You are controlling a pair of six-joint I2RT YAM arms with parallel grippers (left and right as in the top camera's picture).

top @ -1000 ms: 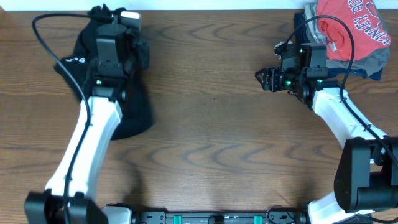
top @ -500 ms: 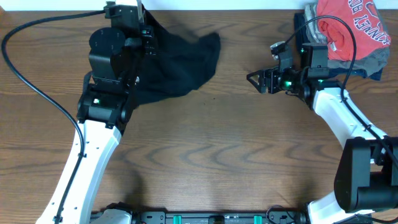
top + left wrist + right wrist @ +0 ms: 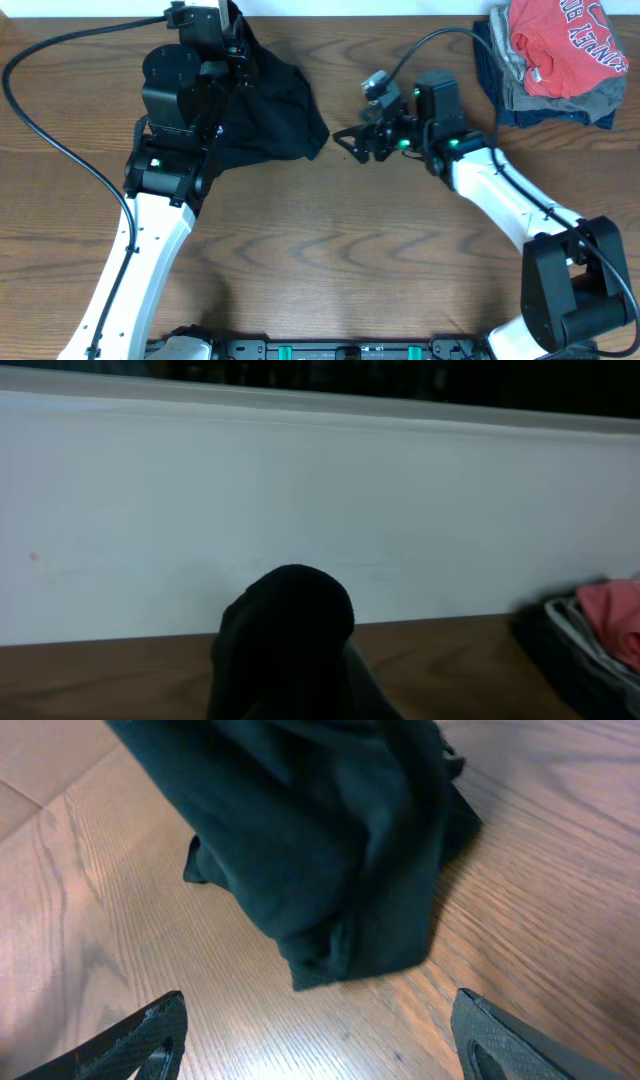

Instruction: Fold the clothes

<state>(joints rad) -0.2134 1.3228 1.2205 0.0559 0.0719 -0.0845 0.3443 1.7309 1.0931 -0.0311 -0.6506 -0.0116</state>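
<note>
Black garment [image 3: 275, 110] clamped in left gripper [image 3: 232, 40], right gripper [image 3: 348, 143] just beside it with jaws wide apart

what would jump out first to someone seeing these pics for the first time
The black garment stands out first: bunched up and held by the left gripper near the far edge of the table. The right gripper, jaws wide open, hovers just beside the garment's right edge. In the far right corner, a red T-shirt tops a stack of folded clothes.
</note>
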